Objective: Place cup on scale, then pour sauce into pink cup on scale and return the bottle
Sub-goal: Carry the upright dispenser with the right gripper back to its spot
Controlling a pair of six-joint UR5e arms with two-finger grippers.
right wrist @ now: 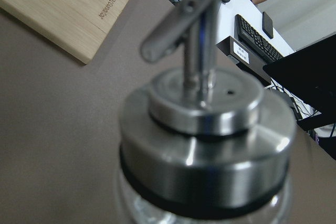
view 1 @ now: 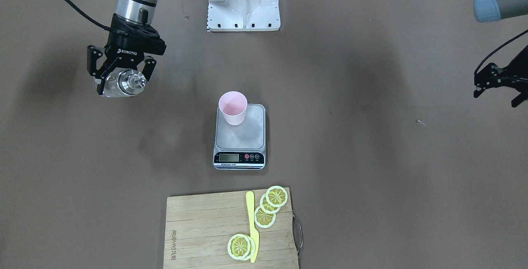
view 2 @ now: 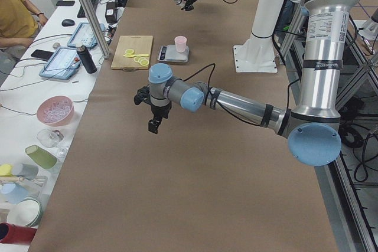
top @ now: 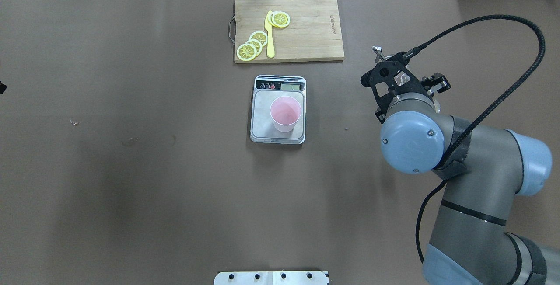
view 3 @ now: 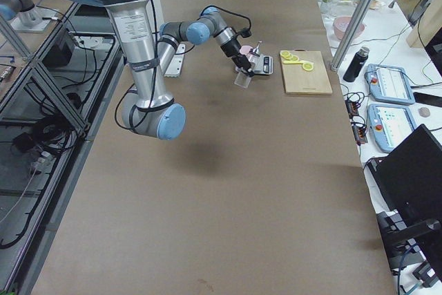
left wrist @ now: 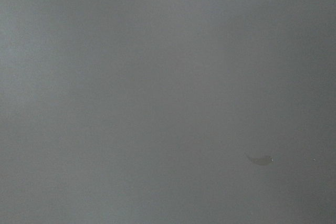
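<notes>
Cup step is looking done. The pink cup is standing upright on the scale, on the robot-side part of the platform.

Your R gripper is clamping the bottle around its glass body, just below the metal cap. The silver spout is leaning toward the scale side, so the bottle is clearly tilted. It's being held well apart from the scale, out on the robot's right side of the table. L gripper is hanging far off on the other side w/ jaws spread, carrying nothing.

My read is you're working the pour phase. I can't tell if any sauce is in the cup yet: the liquid is clear, the cup's inside is reading plain pink, and the LCD is too small to read.

- **If nothing's poured:** bring the bottle across until the spout tip is sitting over the cup's mouth. Then tilt slowly from the wrist and watch the scale. The cup is probably light, so don't let the spout or fingers nudge it.
- **If it's poured:** you're looking for a bare spot to set the bottle down upright before releasing it.
</notes>
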